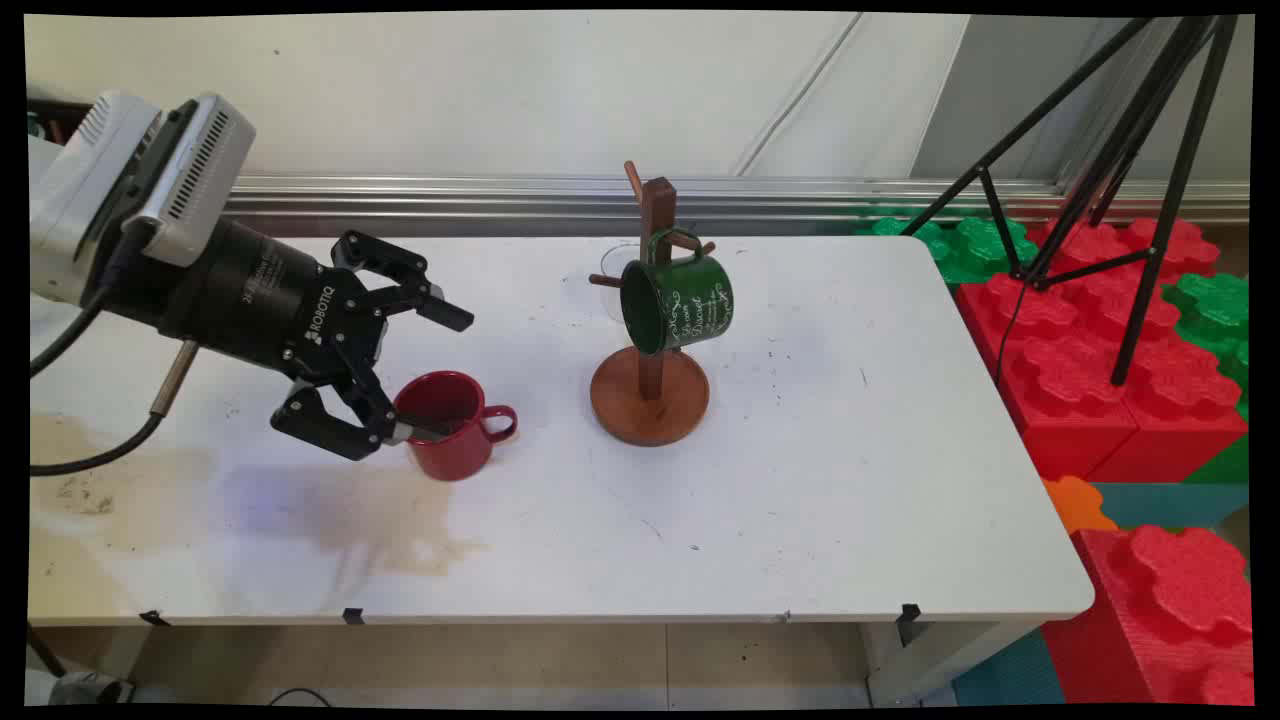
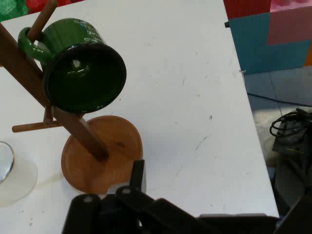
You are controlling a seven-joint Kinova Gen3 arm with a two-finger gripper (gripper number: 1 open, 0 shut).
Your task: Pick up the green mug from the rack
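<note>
Red mug (image 1: 447,424) sitting on stained white table (image 1: 800,480), partly hidden by released end effector (image 1: 440,370); green mug (image 1: 680,303) hanging nearby.

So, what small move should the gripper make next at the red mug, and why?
Probably bring the fingers to the rim slowly. The gripper is open wide at the upright red mug. One finger only passes in front of the cup in the main view, while the other stands well clear of it. The handle points away, toward the wooden stand.
</note>
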